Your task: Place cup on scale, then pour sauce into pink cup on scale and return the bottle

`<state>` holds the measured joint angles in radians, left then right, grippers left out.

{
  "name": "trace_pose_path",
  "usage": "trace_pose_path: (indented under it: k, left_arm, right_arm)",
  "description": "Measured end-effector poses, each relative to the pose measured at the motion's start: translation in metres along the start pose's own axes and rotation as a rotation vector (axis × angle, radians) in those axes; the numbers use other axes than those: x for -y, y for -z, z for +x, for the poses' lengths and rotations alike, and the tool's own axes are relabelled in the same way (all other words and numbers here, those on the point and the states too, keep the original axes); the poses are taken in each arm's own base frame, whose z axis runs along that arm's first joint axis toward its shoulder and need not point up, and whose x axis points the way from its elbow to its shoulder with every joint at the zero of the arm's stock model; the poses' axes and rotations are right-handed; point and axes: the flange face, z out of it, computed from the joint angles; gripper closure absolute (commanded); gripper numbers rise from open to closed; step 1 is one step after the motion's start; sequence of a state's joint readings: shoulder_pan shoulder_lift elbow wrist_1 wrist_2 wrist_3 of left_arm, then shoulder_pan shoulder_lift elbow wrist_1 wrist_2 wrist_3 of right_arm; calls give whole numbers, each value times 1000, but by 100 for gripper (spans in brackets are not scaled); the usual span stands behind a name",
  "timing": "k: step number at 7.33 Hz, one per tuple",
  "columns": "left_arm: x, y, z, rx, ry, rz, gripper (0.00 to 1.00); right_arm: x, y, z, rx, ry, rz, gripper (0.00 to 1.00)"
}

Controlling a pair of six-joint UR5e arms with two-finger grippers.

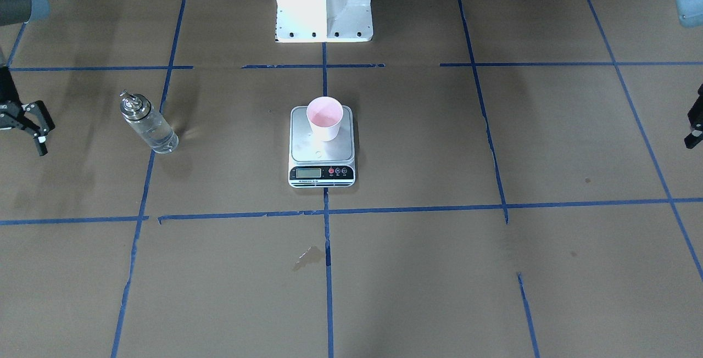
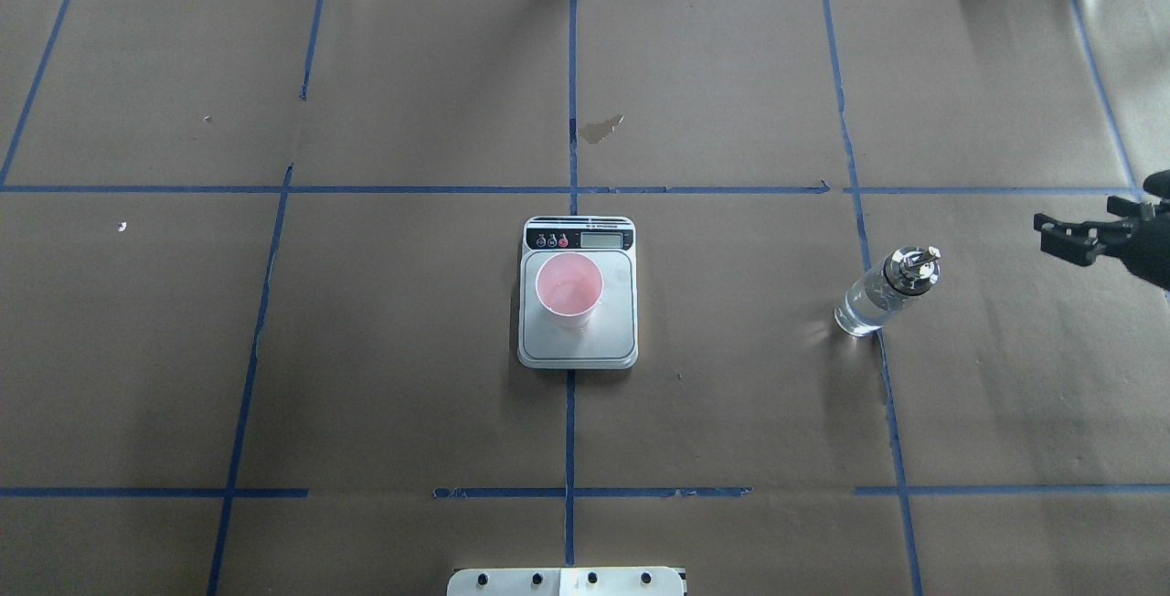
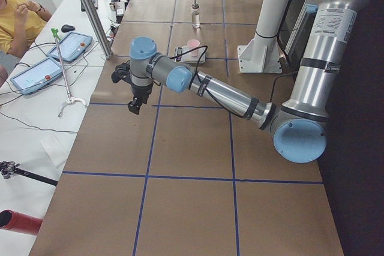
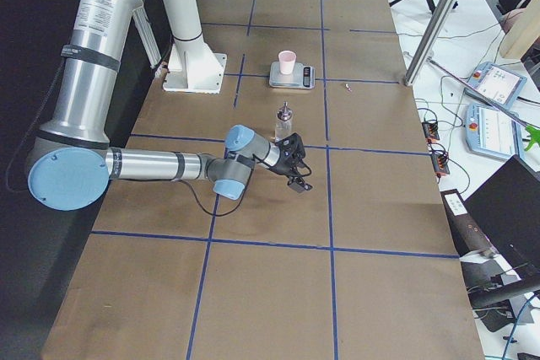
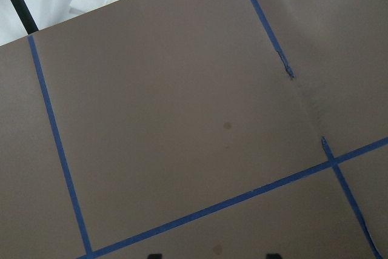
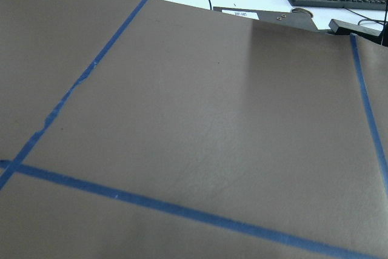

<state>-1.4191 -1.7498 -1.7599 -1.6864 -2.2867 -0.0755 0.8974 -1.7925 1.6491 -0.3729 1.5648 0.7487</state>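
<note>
The cup (image 1: 324, 118), white outside and pink inside, stands upright on the silver plate of the scale (image 1: 307, 152) at the table's middle. The clear glass bottle (image 1: 148, 124) with a silver spout stands upright on the table toward my right side, and clear sauce (image 2: 857, 311) shows in its lower part. My right gripper (image 1: 46, 137) hovers open and empty a short way outboard of the bottle, not touching it. My left gripper (image 3: 133, 103) hangs far off on the other side over bare paper. In the left wrist view, its fingertips (image 5: 273, 256) stand apart with nothing between them.
Brown paper with a blue tape grid covers the table. The white robot pedestal (image 1: 324, 6) stands behind the scale. A small stain (image 1: 307, 256) marks the paper on the operators' side. A metal post (image 3: 90, 10), tablets and a seated person (image 3: 15, 16) lie beyond the edge opposite the pedestal.
</note>
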Motion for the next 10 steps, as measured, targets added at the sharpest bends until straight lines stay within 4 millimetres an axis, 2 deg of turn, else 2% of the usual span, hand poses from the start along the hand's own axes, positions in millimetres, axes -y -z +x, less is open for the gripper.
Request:
trace_pose_path:
  k: [1, 2, 3, 4, 5, 6, 7, 8, 10]
  left_arm:
    - [-20, -5, -24, -15, 9, -3, 10]
    - [-34, -12, -46, -44, 40, -18, 0]
    - [-46, -19, -71, -54, 66, -33, 0]
    - [-57, -26, -96, -51, 64, -50, 0]
    - [-67, -34, -118, -48, 52, -71, 0]
    - [-73, -38, -129, -49, 56, -90, 0]
    - [-72, -37, -133, -54, 86, -122, 0]
    - [-66, -34, -131, -60, 125, -157, 0]
    - [-67, -35, -129, -58, 247, -202, 0]
  right_arm:
    - [40, -4, 24, 2, 1, -43, 0]
    - [78, -2, 50, 7, -1, -95, 0]
    - [114, 5, 75, 10, 19, -154, 0]
    - [151, 19, 108, 16, 55, -231, 0]
    - [177, 38, 145, 24, 105, -318, 0]
    - [185, 52, 175, 33, 155, -403, 0]
    - [177, 62, 197, 56, 175, -502, 0]
    - [159, 66, 208, 90, 144, -608, 0]
    - [116, 55, 205, 139, 31, -783, 0]
